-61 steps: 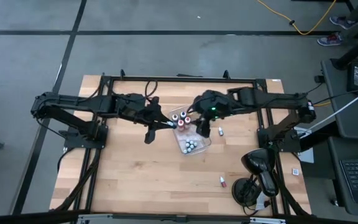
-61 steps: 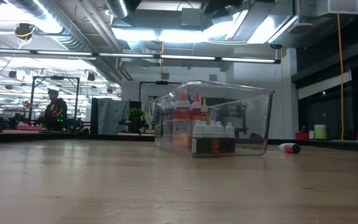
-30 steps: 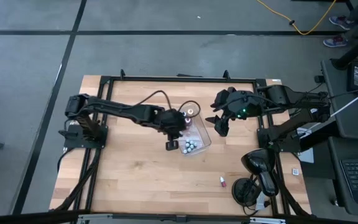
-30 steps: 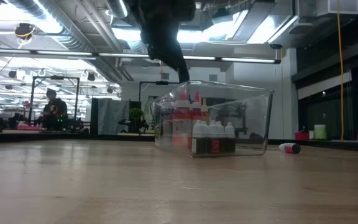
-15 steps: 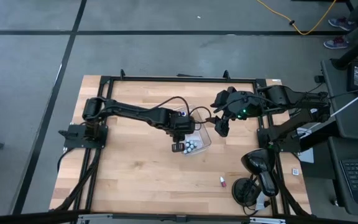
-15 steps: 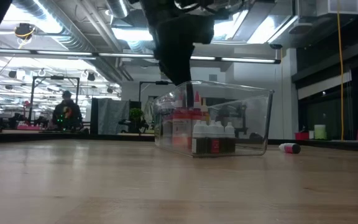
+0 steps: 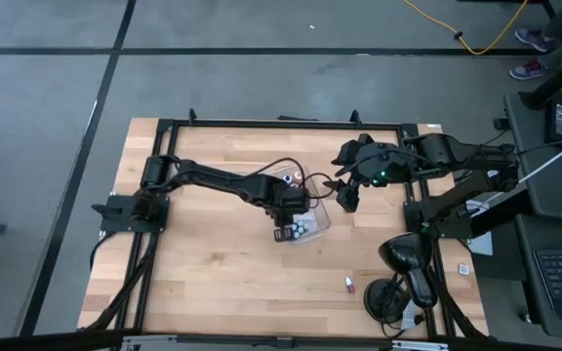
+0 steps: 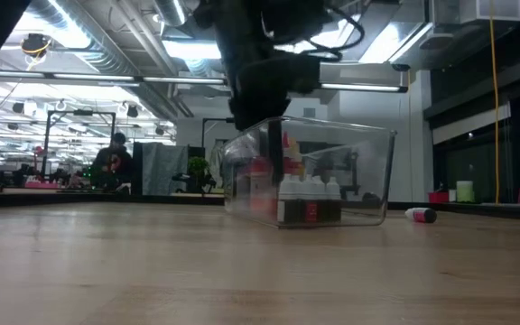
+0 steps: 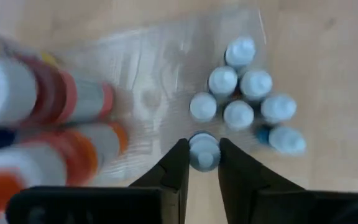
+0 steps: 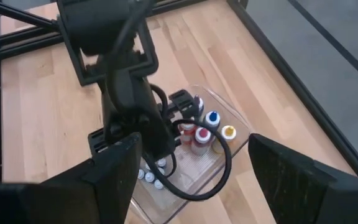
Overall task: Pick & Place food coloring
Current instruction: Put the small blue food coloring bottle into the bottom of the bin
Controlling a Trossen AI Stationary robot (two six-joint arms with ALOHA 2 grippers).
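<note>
Directly between the left gripper's [image 9: 202, 163] two dark fingers [image 9: 178, 167] sits one white-capped bottle [image 9: 203, 150] of food coloring, the fingers close against its sides, inside the clear tray [image 7: 317, 222]. Just ahead of it cluster seven more small white-capped bottles [image 9: 239, 93], with taller red and orange bottles [image 9: 67, 118] off to one side. Meanwhile the right gripper [image 7: 345, 192] hangs spread wide beside the tray. A stray bottle [image 7: 350, 284] lies well apart on the table [image 7: 203, 273].

left hand [image 7: 284, 232] over clear tray [image 7: 321, 222] of bottles [image 7: 301, 229]; right hand [image 7: 344, 198] beside tray; one bottle [image 7: 350, 285] loose on counter [image 7: 213, 273].
</note>
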